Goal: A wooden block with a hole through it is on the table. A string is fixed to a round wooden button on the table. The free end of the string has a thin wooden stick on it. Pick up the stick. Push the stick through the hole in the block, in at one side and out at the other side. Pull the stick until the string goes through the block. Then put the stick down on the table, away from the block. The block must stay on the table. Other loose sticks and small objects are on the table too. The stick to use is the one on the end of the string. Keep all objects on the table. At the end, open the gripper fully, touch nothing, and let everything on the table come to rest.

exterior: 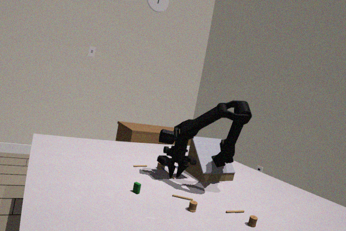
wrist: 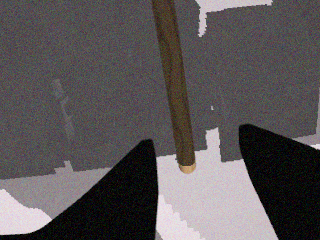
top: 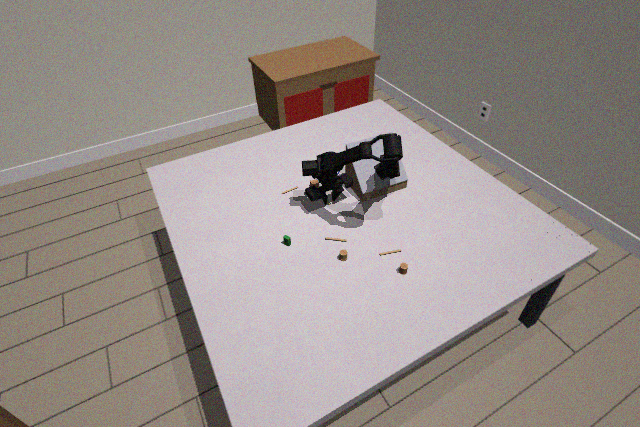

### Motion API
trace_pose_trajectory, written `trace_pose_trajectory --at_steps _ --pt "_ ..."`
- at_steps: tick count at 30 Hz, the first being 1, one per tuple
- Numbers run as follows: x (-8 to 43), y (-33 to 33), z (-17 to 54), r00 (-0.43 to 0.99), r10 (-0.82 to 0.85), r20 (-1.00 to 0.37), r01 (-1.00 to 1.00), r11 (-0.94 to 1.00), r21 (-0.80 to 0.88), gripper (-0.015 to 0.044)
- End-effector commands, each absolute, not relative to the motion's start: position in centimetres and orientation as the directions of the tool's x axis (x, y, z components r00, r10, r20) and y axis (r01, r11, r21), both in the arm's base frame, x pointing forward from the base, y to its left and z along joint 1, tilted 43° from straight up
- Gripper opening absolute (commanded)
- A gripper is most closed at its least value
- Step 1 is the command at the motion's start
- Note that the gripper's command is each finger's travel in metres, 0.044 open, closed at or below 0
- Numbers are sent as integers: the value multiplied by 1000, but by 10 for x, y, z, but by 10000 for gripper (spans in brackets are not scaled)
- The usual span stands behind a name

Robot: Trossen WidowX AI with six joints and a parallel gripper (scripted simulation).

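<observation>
My gripper point(top: 331, 201) point(exterior: 174, 177) point(wrist: 196, 143) is part open, its fingertips low over the table. In the wrist view, a thin wooden stick point(wrist: 175, 90) runs from the top edge down to a pale end between the spread fingers. Neither finger touches it there. I cannot tell whether it lies flat on the table. A small brown wooden piece point(top: 313, 182) point(exterior: 161, 166) stands behind the gripper, partly hidden; it may be the block with the hole. No string, hole or button can be made out.
A large wedge with a pale top point(top: 368, 174) point(exterior: 206, 157) stands beside the arm's base. Loose sticks point(top: 289, 189) point(top: 336, 239) point(top: 390, 252), a green piece point(top: 286, 240) point(exterior: 136, 187) and two brown cylinders point(top: 343, 255) point(top: 403, 268) lie or stand around the table.
</observation>
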State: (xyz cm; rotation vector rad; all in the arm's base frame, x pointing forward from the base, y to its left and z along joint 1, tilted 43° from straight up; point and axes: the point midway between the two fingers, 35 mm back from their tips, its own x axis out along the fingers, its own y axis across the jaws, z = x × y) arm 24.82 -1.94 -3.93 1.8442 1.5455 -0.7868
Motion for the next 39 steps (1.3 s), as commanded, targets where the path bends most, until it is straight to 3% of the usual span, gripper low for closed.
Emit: trace_pose_trajectory --at_steps 1,9,18,39 --pt "248 -46 -15 160 620 -768 985 -146 87 210" --pt "240 -72 17 164 623 -765 985 -147 91 210" --pt "240 -84 28 177 618 -766 982 -157 100 440" --pt "239 -89 32 183 618 -764 981 -165 101 440"
